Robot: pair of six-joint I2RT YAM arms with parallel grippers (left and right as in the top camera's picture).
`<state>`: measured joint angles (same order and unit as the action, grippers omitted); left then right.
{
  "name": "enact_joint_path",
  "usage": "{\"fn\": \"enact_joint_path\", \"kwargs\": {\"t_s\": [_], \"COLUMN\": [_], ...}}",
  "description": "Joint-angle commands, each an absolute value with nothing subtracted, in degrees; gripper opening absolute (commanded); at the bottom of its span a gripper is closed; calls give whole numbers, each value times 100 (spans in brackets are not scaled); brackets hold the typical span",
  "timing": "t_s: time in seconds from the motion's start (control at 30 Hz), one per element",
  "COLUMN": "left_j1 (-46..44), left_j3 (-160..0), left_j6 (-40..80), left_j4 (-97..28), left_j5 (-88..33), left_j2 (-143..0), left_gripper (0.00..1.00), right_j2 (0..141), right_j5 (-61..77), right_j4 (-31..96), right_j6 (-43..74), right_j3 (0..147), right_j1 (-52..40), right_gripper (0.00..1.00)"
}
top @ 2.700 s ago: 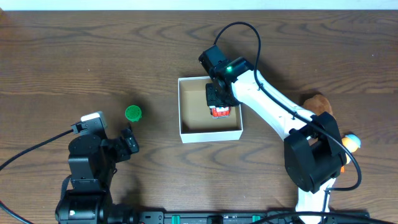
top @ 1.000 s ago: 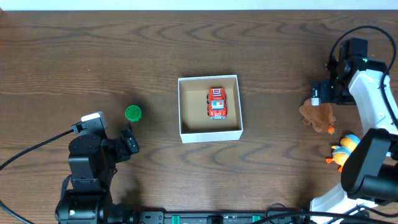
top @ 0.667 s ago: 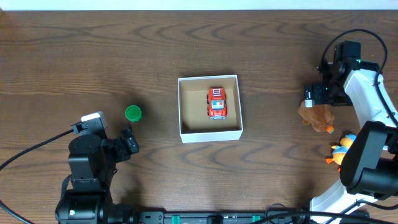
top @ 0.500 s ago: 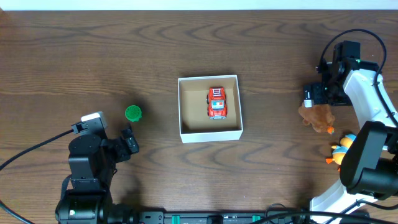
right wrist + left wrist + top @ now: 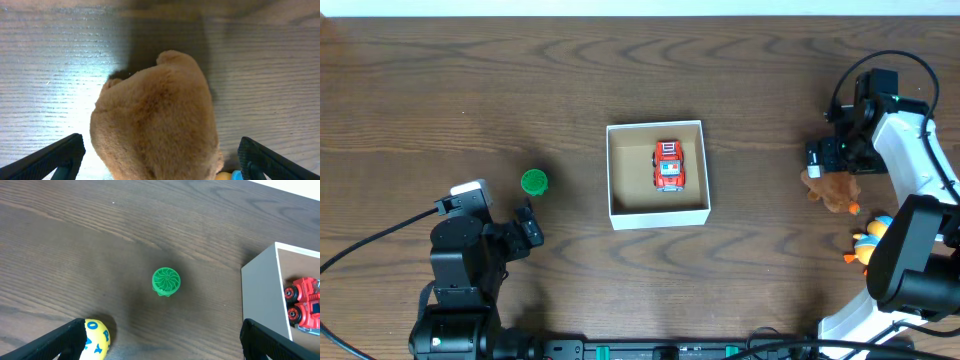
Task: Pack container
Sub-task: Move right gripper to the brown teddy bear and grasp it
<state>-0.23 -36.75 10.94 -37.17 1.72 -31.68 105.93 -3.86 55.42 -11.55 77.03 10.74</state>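
The small square cardboard box with white walls and a brown inside (image 5: pixel 658 215) sits at the middle of the table, and 1 red toy car (image 5: pixel 668 165) lies in it. The right gripper (image 5: pixel 828 157) hangs over the brown plush toy (image 5: pixel 157 125) near the table's right edge. Its 2 fingers (image 5: pixel 60 157) are spread wide, 1 on either side of the plush, gripping nothing. The step in hand looks like the grasp. It should go best by descending straight, centring on the thick body and closing low enough to pinch stuffing rather than fur, while keeping clear of the orange and blue duck-like toy (image 5: pixel 873 232) nearby. The left gripper (image 5: pixel 528 226) is also spread and empty, near a green ridged round toy (image 5: pixel 165 281) and a yellow ball (image 5: pixel 97 335).
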Motion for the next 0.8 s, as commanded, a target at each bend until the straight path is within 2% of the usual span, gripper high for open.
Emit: {"fn": "enact_joint_path", "kwargs": {"t_s": [0.0,0.07,0.17,0.27,0.37,0.43,0.57,0.67,0.77], "left_j1": [-45,-45,-45,-45,-45,-45,-45,-45,-45], "left_j3": [-3811,-3811,-3811,-3811,-3811,-3811,-3811,-3811,-3811], "left_j6": [1149,1149,1149,1149,1149,1149,1149,1149,1149], "left_j4": [-3734,-3734,-3734,-3734,-3734,-3734,-3734,-3734,-3732], "left_j5": [198,198,198,198,198,198,198,198,198], "left_j2": [-3173,-3173,-3173,-3173,-3173,-3173,-3173,-3173,-3173], "left_gripper": [98,98,98,98,98,98,98,98,98], "right_j2": [10652,10652,10652,10652,10652,10652,10652,10650,10606], "right_j5": [-336,-307,-270,-270,-270,-270,-270,-268,-270], "right_j4": [5511,5483,5481,5461,5459,5461,5443,5518,5852], "right_j6": [-1251,-1251,-1247,-1216,-1116,-1114,-825,-528,-296], "right_j3": [7572,7511,7417,7336,7332,7332,7341,7452,7822], "right_j1": [1011,1011,1011,1011,1011,1011,1009,965,808], "right_gripper": [99,97,88,67,58,44,24,1,1]}}
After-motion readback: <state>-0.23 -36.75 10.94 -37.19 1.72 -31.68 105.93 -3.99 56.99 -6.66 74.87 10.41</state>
